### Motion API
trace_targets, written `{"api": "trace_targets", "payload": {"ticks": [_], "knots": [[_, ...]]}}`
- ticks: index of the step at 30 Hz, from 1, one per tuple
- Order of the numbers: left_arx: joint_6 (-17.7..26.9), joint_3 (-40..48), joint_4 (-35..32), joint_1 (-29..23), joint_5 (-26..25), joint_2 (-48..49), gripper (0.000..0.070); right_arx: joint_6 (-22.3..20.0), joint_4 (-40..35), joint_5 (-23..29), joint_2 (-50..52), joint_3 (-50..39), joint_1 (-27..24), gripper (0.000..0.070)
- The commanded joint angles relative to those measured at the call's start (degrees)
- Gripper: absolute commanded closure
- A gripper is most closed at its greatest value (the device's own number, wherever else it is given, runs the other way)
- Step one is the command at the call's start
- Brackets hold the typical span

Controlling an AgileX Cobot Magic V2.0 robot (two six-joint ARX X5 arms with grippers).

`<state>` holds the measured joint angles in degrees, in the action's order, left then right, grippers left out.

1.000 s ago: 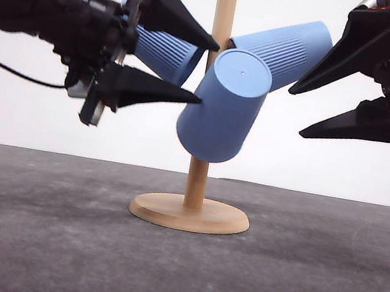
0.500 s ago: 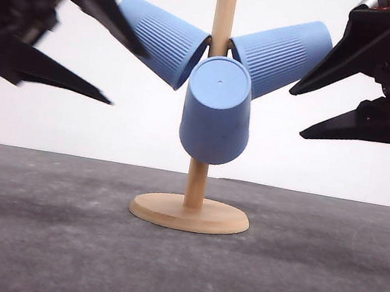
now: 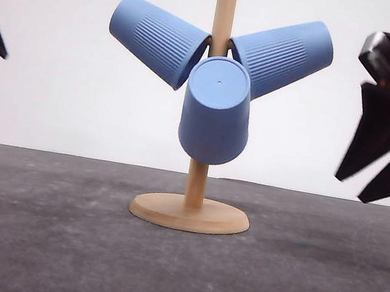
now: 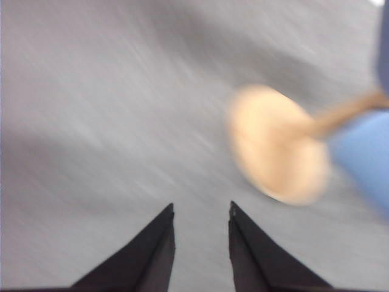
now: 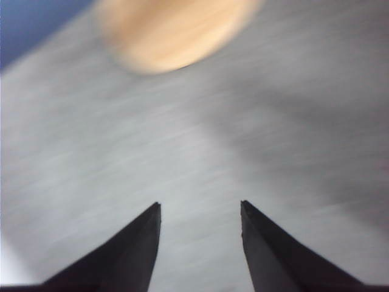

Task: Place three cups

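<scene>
Cups: three cups (image 3: 215, 116), ribbed light-blue tapered plastic, hang on the stand's pegs.
Stand: wooden stand (image 3: 190, 213), round base.
Surface: grey matte table (image 3: 30, 238); white wall (image 3: 52, 107).
Grippers: left gripper (image 4: 201, 214) and right gripper (image 5: 200, 210) parted, holding nothing.

- The wooden stand (image 3: 190, 213) sits on the table (image 3: 30, 238), near the middle, its post upright.
- The left cup (image 3: 156, 40) hangs on the post's left side, tilted, its base up and outward.
- The right cup (image 3: 284, 54) hangs on the post's right side, tilted the opposite way.
- The front cup (image 3: 215, 112) hangs before the post, below and between the other two, its base toward the camera.
- All three cups are clear of the table.
</scene>
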<state>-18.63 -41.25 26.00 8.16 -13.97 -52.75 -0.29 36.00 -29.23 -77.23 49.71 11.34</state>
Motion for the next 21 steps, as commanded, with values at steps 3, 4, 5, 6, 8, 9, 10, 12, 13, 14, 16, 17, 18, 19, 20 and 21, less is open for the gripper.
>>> {"api": "trace_targets", "payload": {"ticks": [3,4,5,6,8,9,10,12,13,14,16,17,18,19,20,21], "knots": [[12.3,-0.5,-4.8,-0.2,2.3,-0.1,0.0554,-2.3,-6.4,7.0,-0.1,0.6,0.1,0.0439],[12.4,-0.5,-5.9,-0.2,2.3,-0.1,0.0554,-2.3,-8.5,9.1,-0.1,0.6,0.1,0.0439],[12.4,-0.5,-6.8,-0.3,2.3,-0.1,0.0553,-2.3,-10.3,10.6,-0.1,0.6,0.1,0.0439],[12.5,-0.5,-7.7,-0.3,2.3,-0.1,0.0552,-2.3,-11.8,11.7,-0.1,0.6,0.1,0.0439],[13.2,-0.6,-8.7,-0.3,2.3,-0.1,0.0550,-2.3,-14.7,12.3,-0.1,0.6,0.1,0.0438],[13.2,-0.6,-8.9,-0.3,2.3,-0.1,0.0550,-2.3,-16.0,12.4,-0.1,0.6,0.1,0.0437],[13.2,-0.6,-9.1,-0.3,2.2,-0.1,0.0550,-2.3,-17.3,12.4,-0.1,0.6,0.1,0.0438],[13.2,-0.6,-9.3,-0.3,2.2,-0.1,0.0563,-2.3,-18.9,12.4,-0.1,0.7,0.1,0.0469],[13.4,-0.6,-9.3,-0.3,2.2,-0.1,0.0662,-2.3,-19.5,12.4,-0.1,0.7,0.1,0.0635],[13.5,-0.6,-9.5,-0.3,2.2,-0.1,0.0697,-2.4,-20.0,12.7,-0.1,0.7,0.1,0.0691],[13.5,-0.6,-9.8,-0.3,2.2,-0.1,0.0691,-2.7,-20.9,13.7,-0.1,0.7,0.1,0.0684],[13.4,-0.6,-9.8,-0.3,2.2,-0.1,0.0690,-2.7,-21.1,14.0,-0.1,0.7,0.1,0.0686],[13.4,-0.6,-9.7,-0.3,2.2,0.0,0.0690,-2.7,-21.2,14.2,-0.1,0.7,0.1,0.0686],[13.4,-0.6,-9.7,-0.3,2.2,0.0,0.0689,-2.7,-21.3,14.3,-0.1,0.7,0.1,0.0686],[13.5,-0.6,-9.8,-0.3,2.2,0.0,0.0689,-2.7,-21.4,14.3,-0.1,0.7,0.1,0.0686],[13.5,-0.6,-9.7,-0.3,2.2,0.0,0.0689,-2.7,-21.5,14.3,-0.1,0.7,0.1,0.0686]]}}
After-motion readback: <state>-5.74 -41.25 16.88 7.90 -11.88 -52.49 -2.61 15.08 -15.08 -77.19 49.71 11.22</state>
